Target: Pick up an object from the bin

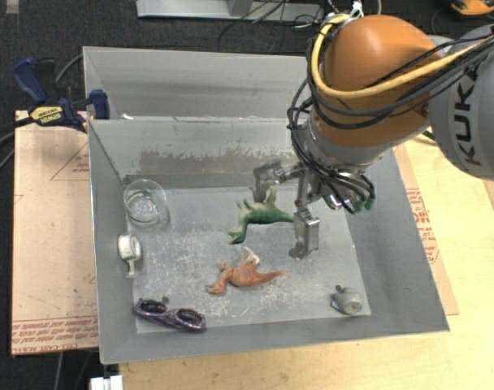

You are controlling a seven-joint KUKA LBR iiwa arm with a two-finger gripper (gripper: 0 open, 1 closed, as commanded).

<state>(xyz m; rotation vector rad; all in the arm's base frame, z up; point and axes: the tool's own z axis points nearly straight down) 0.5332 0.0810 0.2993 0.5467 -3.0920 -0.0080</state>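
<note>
Wide-open gripper (283, 221) straddles the green plastic toy lizard (262, 215) mid-bin, its long body crossing the gap between the fingers.

Even overhead light; pale glare on the bin (190, 149) back wall, soft shadows.

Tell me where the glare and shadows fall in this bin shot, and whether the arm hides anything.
Camera view: a soft highlight on the orange wrist cover, glints on the clear cup at left, a pale sheen on the bin's back wall; faint shadow under the brown toy dinosaur; the arm covers the bin's right rear corner, its tool partly overlapping the green toy lizard.
</note>
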